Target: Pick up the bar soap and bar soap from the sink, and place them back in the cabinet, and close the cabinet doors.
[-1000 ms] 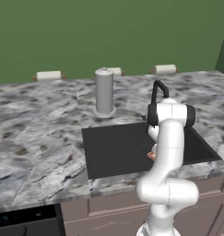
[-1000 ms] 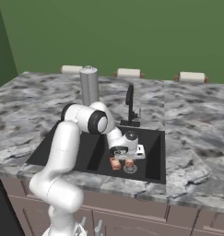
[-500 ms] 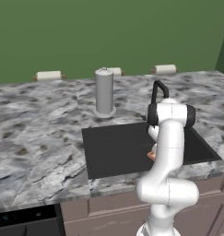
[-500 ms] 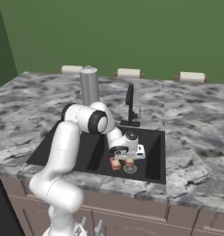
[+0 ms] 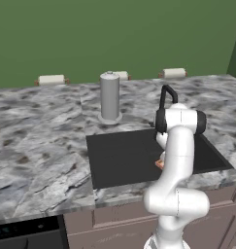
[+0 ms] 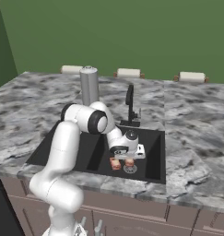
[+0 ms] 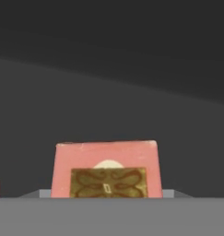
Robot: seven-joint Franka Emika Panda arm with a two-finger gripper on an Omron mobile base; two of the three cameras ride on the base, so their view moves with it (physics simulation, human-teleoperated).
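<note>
The gripper is hanging low in the sink, near the faucet, with one bar soap right at its tips; whether its fingers are closed on it I cannot tell. A good grasp is calling for centring the bar between the fingers, squeezing its flat sides, then lifting straight up clear of the sink's rim.

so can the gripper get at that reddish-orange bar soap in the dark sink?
Probably yes: the gripper hangs low in the dark grey sink, right over the reddish-orange bar soap, with nothing between.
</note>
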